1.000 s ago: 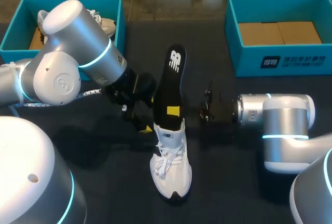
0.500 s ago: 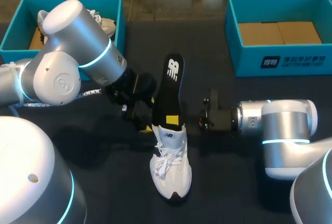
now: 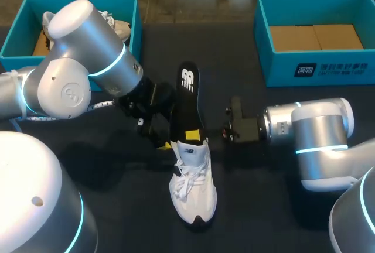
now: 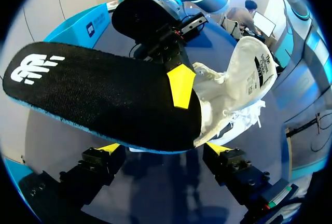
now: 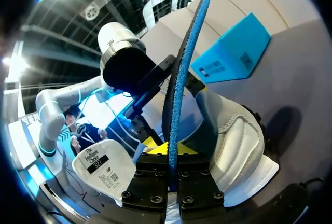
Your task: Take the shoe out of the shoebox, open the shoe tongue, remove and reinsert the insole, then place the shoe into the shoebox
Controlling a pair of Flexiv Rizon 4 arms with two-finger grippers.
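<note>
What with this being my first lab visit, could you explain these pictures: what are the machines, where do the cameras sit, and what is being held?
These are two robot arms, left and right, at a table, each with a two-fingered gripper. One picture looks down from overhead; the two round ones come from cameras on the wrists. A white shoe lies on the table; behind stand a teal left box, holding another shoe, and a teal right box. The right gripper pinches a black insole sticking out of the shoe. The left gripper sits at the shoe's heel.
</note>
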